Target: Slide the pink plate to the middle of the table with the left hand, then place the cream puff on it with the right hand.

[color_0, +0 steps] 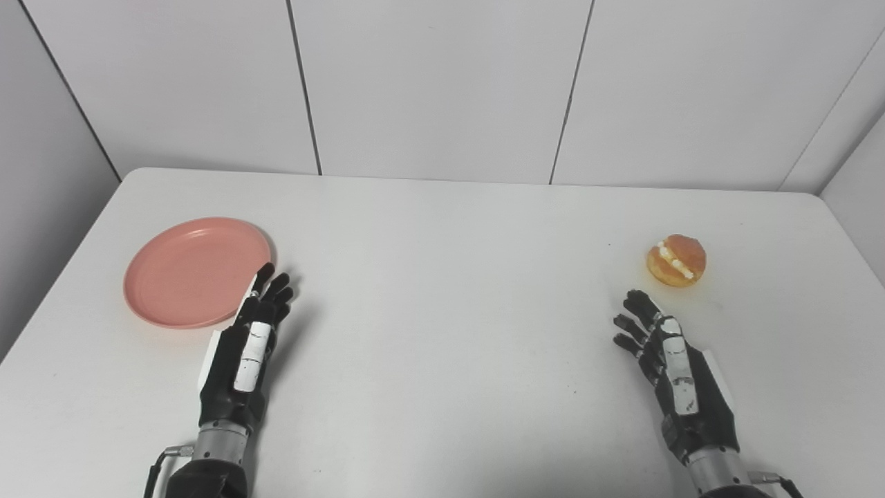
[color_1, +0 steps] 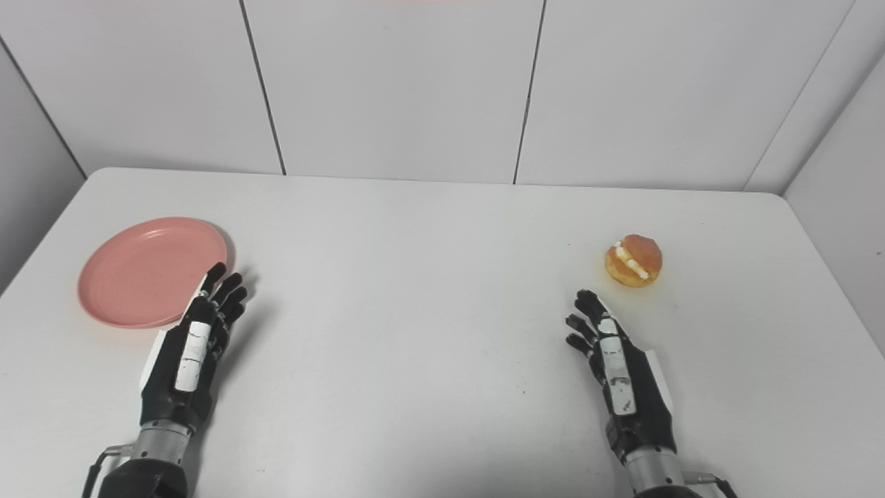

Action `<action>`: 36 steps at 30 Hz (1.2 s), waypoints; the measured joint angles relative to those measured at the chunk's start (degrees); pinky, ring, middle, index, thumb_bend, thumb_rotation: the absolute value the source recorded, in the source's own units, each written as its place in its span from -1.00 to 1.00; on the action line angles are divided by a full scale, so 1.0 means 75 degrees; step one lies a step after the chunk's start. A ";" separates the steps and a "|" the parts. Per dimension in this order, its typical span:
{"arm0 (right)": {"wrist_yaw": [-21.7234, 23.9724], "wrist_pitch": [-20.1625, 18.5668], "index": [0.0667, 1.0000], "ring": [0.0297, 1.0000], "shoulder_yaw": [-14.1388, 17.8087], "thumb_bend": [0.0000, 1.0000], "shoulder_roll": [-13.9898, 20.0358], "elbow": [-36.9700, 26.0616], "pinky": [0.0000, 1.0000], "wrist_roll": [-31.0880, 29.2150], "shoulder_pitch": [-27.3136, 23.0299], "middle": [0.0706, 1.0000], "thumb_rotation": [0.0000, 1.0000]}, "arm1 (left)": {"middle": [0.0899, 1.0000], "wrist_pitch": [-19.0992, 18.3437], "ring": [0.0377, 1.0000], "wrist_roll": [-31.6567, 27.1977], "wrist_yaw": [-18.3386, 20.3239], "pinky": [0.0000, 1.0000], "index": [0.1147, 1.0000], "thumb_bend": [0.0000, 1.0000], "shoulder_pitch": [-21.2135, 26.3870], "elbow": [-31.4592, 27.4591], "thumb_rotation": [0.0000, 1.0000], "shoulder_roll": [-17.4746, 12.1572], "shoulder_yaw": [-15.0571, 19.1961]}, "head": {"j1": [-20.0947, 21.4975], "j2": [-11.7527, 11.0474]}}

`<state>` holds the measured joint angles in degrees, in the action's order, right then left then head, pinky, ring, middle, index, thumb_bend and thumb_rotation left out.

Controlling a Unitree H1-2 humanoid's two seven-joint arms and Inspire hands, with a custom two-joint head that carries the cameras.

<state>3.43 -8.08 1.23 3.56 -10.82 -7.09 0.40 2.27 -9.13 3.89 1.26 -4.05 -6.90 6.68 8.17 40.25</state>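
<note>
In the left eye view, the pink plate lies flat at the desk's left side, my empty left hand at its near-right rim, fingers loosely spread. In the right eye view, the cream puff sits at the right, its cream seam running far-left to near-right. My right hand hovers just near of it, empty, fingers apart.

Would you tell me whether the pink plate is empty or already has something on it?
Empty: the pink plate shows only bare surface, and the cream puff sits apart on the table.

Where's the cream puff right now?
The cream puff sits on the table's right side, just beyond the open right hand, untouched, far from the pink plate.
</note>
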 measured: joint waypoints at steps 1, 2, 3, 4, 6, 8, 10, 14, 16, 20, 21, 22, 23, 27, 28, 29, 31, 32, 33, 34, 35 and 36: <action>0.0000 0.0000 0.74 0.74 -0.0002 0.85 0.0000 0.0000 0.71 0.0015 0.0000 0.82 1.00 | 0.85 0.0000 0.86 0.0001 0.0000 0.91 0.85 0.89 0.0000 0.0000 0.73 0.0000 0.0000 | 0.0000 0.0000; 0.0000 0.0000 0.74 0.74 -0.0004 0.86 0.0000 0.0000 0.71 0.0027 0.0000 0.82 1.00 | 0.85 0.0000 0.85 0.0004 0.0000 0.91 0.85 0.88 0.0000 0.0000 0.73 0.0000 0.0000 | 0.0000 0.0000; 0.0000 0.0000 0.74 0.74 -0.0006 0.86 0.0000 0.0000 0.71 0.0039 0.0000 0.82 1.00 | 0.85 0.0000 0.86 0.0004 0.0000 0.93 0.85 0.89 0.0000 0.0000 0.73 0.0000 0.0000 | 0.0000 0.0000; 0.0000 0.0000 0.74 0.74 -0.0007 0.86 0.0000 0.0000 0.71 0.0049 0.0000 0.82 1.00 | 0.85 0.0000 0.86 0.0003 0.0000 0.93 0.85 0.89 0.0000 0.0000 0.73 0.0000 0.0001 | 0.0000 0.0000; 0.0000 -0.0001 0.73 0.74 -0.0008 0.87 0.0000 0.0000 0.71 0.0083 0.0000 0.81 1.00 | 0.85 0.0000 0.85 0.0002 0.0000 0.92 0.84 0.89 0.0000 0.0000 0.72 0.0000 0.0001 | 0.0000 0.0000; 0.0000 -0.0002 0.73 0.74 -0.0008 0.87 0.0000 -0.0001 0.70 0.0112 0.0000 0.81 1.00 | 0.84 0.0000 0.85 0.0003 0.0000 0.92 0.84 0.88 0.0000 0.0000 0.73 0.0000 0.0001 | 0.0012 0.0000; 0.0002 -0.0002 0.73 0.74 -0.0008 0.86 0.0000 -0.0001 0.70 0.0116 0.0000 0.82 1.00 | 0.84 -0.0001 0.85 0.0004 -0.0001 0.93 0.84 0.89 0.0000 -0.0001 0.73 0.0000 0.0001 | 0.0012 0.0012; 0.0009 -0.0002 0.73 0.73 -0.0009 0.87 0.0001 -0.0001 0.70 0.0119 0.0000 0.82 0.99 | 0.85 -0.0005 0.86 0.0007 -0.0003 0.93 0.84 0.88 0.0000 -0.0002 0.72 0.0000 0.0001 | 0.0023 0.0012; 0.0008 -0.0002 0.73 0.73 -0.0009 0.88 0.0001 -0.0002 0.69 0.0125 0.0000 0.82 0.99 | 0.85 -0.0004 0.86 0.0002 -0.0002 0.94 0.84 0.88 0.0000 -0.0001 0.71 0.0000 0.0002 | 0.0023 0.0012; 0.0009 -0.0011 0.72 0.73 -0.0017 0.89 0.0001 -0.0012 0.69 0.0146 0.0000 0.82 1.00 | 0.84 -0.0003 0.86 -0.0001 -0.0002 0.94 0.84 0.89 0.0003 0.0006 0.72 0.0000 0.0005 | 0.0023 0.0012; 0.0010 -0.0013 0.71 0.73 -0.0022 0.89 0.0001 -0.0013 0.69 0.0151 0.0000 0.82 1.00 | 0.84 -0.0003 0.86 -0.0001 -0.0002 0.94 0.83 0.88 0.0003 0.0007 0.72 0.0000 0.0004 | 0.0023 0.0000; 0.0010 -0.0013 0.72 0.73 -0.0026 0.89 0.0001 -0.0013 0.68 0.0155 0.0000 0.82 1.00 | 0.84 -0.0003 0.86 -0.0001 -0.0002 0.95 0.83 0.89 0.0003 0.0007 0.71 0.0000 0.0004 | 0.0035 0.0012; 0.0010 -0.0013 0.72 0.73 -0.0029 0.89 0.0003 -0.0013 0.68 0.0157 0.0000 0.82 1.00 | 0.84 -0.0003 0.86 -0.0007 -0.0002 0.95 0.83 0.90 0.0003 0.0007 0.71 0.0000 0.0005 | 0.0035 0.0012; 0.0026 -0.0013 0.71 0.72 -0.0042 0.89 0.0021 -0.0013 0.67 0.0161 0.0000 0.82 1.00 | 0.84 -0.0003 0.86 -0.0060 0.0002 0.94 0.85 0.88 0.0006 0.0014 0.72 -0.0006 0.0002 | 0.0024 0.0000; 0.0035 -0.0013 0.71 0.72 -0.0044 0.89 0.0026 -0.0013 0.67 0.0162 0.0000 0.81 1.00 | 0.84 -0.0003 0.87 -0.0061 0.0003 0.93 0.85 0.88 0.0006 0.0015 0.72 -0.0009 0.0001 | 0.0023 0.0000; 0.0041 -0.0013 0.71 0.72 -0.0044 0.89 0.0028 -0.0013 0.67 0.0164 0.0000 0.81 1.00 | 0.83 -0.0003 0.87 -0.0062 0.0003 0.93 0.84 0.88 0.0006 0.0015 0.73 -0.0011 0.0000 | 0.0023 0.0000; 0.0049 -0.0013 0.70 0.72 -0.0045 0.89 0.0028 -0.0013 0.67 0.0170 0.0000 0.81 1.00 | 0.82 -0.0004 0.86 -0.0061 0.0003 0.92 0.84 0.87 0.0006 0.0014 0.73 -0.0014 -0.0001 | 0.0035 0.0000; 0.0055 -0.0013 0.70 0.72 -0.0045 0.89 0.0028 -0.0013 0.67 0.0172 0.0000 0.82 1.00 | 0.83 -0.0004 0.86 -0.0059 0.0002 0.93 0.84 0.87 0.0006 0.0014 0.73 -0.0013 -0.0001 | 0.0035 0.0000; 0.0061 -0.0013 0.70 0.72 -0.0045 0.89 0.0028 -0.0013 0.67 0.0173 0.0000 0.82 1.00 | 0.83 -0.0004 0.86 -0.0059 0.0002 0.93 0.84 0.87 0.0006 0.0014 0.73 -0.0013 -0.0002 | 0.0035 0.0000; 0.0063 -0.0013 0.70 0.72 -0.0045 0.89 0.0028 -0.0013 0.67 0.0174 0.0000 0.82 1.00 | 0.83 -0.0004 0.86 -0.0059 0.0002 0.93 0.84 0.87 0.0006 0.0015 0.73 -0.0013 -0.0002 | -0.0011 -0.0046; 0.0067 -0.0013 0.70 0.72 -0.0045 0.87 0.0029 -0.0009 0.67 0.0174 0.0000 0.82 1.00 | 0.83 -0.0002 0.87 -0.0059 0.0003 0.94 0.84 0.87 0.0006 0.0019 0.72 -0.0012 -0.0002 | -0.0116 -0.0128; 0.0074 -0.0012 0.70 0.72 -0.0044 0.87 0.0030 -0.0007 0.68 0.0173 0.0000 0.82 1.00 | 0.83 0.0009 0.87 -0.0061 0.0003 0.94 0.84 0.87 0.0006 0.0031 0.72 -0.0012 -0.0003 | -0.0117 -0.0129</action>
<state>3.98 -8.17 0.90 3.79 -10.87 -5.79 0.40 2.34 -9.58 3.91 1.31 -3.82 -6.99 6.67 7.30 39.29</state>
